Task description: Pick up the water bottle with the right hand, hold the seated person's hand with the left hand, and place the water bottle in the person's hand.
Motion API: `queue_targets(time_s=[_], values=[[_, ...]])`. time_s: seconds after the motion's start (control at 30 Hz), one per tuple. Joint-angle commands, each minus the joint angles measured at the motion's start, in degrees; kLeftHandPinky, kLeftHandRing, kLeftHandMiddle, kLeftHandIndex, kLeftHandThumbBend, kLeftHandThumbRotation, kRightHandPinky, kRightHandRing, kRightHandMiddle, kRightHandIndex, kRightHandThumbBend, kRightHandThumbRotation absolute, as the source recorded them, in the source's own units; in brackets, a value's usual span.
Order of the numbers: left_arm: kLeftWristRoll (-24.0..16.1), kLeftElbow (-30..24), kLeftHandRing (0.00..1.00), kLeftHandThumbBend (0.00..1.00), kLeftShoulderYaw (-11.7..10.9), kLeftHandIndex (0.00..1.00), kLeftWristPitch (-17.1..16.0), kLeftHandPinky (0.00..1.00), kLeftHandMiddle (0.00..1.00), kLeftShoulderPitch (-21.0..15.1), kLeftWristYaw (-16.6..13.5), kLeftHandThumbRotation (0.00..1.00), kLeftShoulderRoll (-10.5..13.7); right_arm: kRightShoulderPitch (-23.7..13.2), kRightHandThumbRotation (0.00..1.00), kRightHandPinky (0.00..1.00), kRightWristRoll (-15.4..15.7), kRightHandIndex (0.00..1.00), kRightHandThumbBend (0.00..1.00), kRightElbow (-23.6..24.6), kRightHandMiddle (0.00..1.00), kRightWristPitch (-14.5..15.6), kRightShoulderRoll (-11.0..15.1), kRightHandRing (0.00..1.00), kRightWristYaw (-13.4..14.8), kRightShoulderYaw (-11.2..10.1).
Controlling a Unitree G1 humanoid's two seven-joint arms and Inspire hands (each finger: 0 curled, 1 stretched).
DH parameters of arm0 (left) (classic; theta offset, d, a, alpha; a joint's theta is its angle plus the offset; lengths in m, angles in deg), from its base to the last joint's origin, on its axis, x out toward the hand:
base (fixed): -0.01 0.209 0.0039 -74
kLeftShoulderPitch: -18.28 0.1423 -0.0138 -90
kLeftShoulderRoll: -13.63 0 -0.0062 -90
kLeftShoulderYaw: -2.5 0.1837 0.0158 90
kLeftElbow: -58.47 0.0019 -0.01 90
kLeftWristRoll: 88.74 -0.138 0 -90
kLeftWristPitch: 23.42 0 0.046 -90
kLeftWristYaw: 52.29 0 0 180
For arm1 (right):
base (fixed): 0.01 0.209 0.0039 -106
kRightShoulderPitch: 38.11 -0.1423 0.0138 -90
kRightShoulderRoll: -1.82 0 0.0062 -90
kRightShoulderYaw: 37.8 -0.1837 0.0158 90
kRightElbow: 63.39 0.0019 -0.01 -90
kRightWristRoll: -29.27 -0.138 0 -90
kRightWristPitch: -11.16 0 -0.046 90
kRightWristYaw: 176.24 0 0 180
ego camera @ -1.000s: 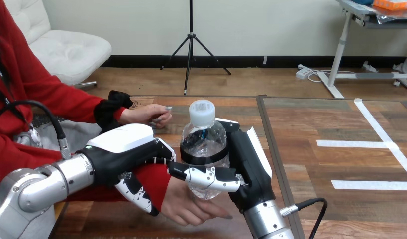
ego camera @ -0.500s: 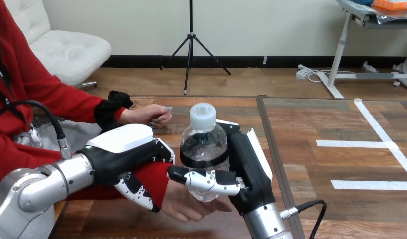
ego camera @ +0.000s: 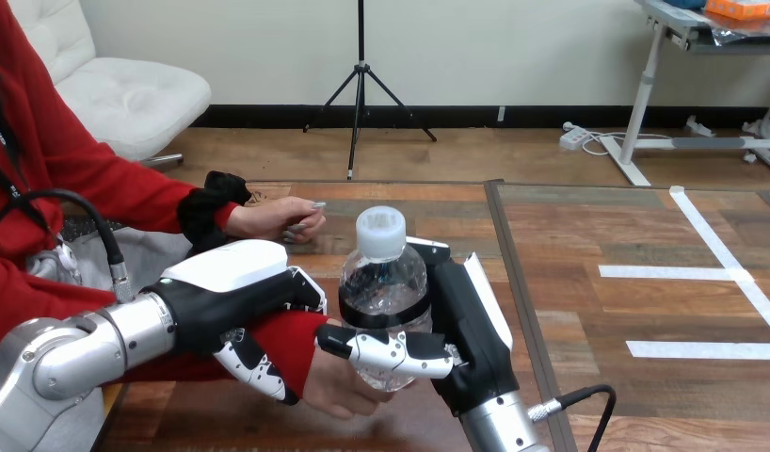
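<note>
My right hand [ego camera: 468,331] clamps the bottle [ego camera: 383,282] over the person's hand [ego camera: 342,391] — my left hand [ego camera: 238,290] wraps the wrist [ego camera: 292,341]; the person's farther hand [ego camera: 278,218] rests behind.

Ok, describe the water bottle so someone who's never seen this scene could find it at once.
Start at the wooden table, at its near left part. There the robot's right hand grips a clear plastic water bottle upright, over the person's hand at the view's bottom. Its white cap and dark band mark it out from everything nearby.

Lab workspace, wooden table [ego camera: 588,226], white tape marks [ego camera: 713,235]
</note>
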Motion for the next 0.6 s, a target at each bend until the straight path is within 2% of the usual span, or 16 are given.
queue_targets(time_s=[0.0,0.57], values=[[5.18,-12.73,0.38,0.60,-4.91,0.46,-2.69,0.34,0.43,-7.63,-1.84,0.00,-2.13,-6.90,0.00,0.19,-2.17,0.29,0.75,0.78,0.30,-7.38,-16.51,0.25,0.61,3.18],[6.47,-13.08,0.38,0.64,-5.24,0.46,-2.87,0.34,0.43,-7.44,-1.00,0.00,-1.82,-7.59,0.00,0.20,-2.84,0.30,0.75,-0.48,0.30,-9.12,-16.29,0.25,0.39,3.15]])
